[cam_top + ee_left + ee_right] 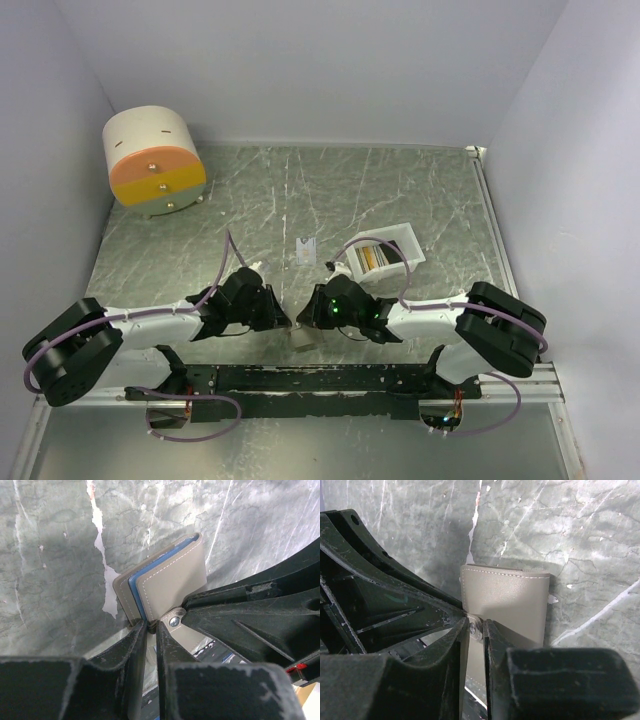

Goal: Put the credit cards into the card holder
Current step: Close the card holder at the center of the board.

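Observation:
The card holder, a taupe-grey wallet with blue lining, is held just above the table's near edge between both grippers; in the top view it shows as a pale patch. My left gripper is shut on the edge of one flap. My right gripper comes in from the opposite side, its jaws part open around the little snap tab. One pale credit card lies flat on the table beyond the grippers. More cards stand in the white slotted tray.
The white slotted tray sits right of centre. A rounded cream chest with coloured drawers stands at the far left corner. White walls close in both sides. A black rail runs along the near edge under the arms.

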You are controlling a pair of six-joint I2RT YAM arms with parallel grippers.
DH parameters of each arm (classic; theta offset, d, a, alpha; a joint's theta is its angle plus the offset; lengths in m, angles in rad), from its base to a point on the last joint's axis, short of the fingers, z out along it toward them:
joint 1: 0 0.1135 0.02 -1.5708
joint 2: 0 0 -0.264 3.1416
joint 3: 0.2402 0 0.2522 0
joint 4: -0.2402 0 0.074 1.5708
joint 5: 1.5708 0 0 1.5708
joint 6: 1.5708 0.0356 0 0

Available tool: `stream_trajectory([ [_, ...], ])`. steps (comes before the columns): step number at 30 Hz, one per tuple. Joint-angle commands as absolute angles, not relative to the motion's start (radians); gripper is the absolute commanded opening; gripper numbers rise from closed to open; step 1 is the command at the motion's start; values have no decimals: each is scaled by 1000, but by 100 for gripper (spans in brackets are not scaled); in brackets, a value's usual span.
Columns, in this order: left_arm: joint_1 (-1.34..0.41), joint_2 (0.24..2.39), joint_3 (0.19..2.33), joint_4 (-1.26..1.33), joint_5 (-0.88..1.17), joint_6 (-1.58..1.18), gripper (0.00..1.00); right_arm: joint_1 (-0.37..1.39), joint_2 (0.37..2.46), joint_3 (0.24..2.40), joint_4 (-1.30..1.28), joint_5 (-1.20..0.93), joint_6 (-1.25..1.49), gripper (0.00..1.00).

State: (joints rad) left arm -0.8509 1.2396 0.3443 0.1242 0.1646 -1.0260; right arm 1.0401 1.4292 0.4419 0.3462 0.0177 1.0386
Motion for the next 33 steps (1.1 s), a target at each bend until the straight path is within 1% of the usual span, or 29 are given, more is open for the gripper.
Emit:
stream_trajectory([
  [1, -857, 1247, 353, 102, 171, -1019, 22, 1038, 1427, 435, 337, 2, 1032, 19],
  [5, -857, 1250, 354, 102, 169, -1020, 22, 1038, 1434, 429, 337, -7, 1037, 19],
  [9, -857, 1258, 355, 110, 170, -1023, 22, 1038, 1441, 436, 332, -16, 1021, 14],
  [12, -856, 1261, 355, 112, 171, -1027, 22, 1038, 1444, 439, 330, -25, 1020, 13],
  [26, -857, 1277, 351, 142, 190, -1041, 22, 1039, 1489, 462, 322, -92, 995, 13],
  [27, -857, 1278, 351, 145, 189, -1041, 22, 1039, 1489, 457, 323, -92, 998, 12],
  [28, -856, 1279, 352, 142, 189, -1042, 22, 1039, 1481, 450, 324, -85, 1000, 9],
  [29, -857, 1277, 354, 136, 185, -1042, 22, 1039, 1472, 445, 322, -76, 997, 3],
  [30, -857, 1273, 354, 131, 182, -1042, 23, 1039, 1457, 442, 317, -63, 991, 0],
  [31, -857, 1268, 356, 120, 181, -1043, 27, 1039, 1442, 443, 304, -49, 984, 0],
  [33, -855, 1248, 366, 77, 159, -1043, 36, 1039, 1416, 449, 279, -25, 967, 0],
])
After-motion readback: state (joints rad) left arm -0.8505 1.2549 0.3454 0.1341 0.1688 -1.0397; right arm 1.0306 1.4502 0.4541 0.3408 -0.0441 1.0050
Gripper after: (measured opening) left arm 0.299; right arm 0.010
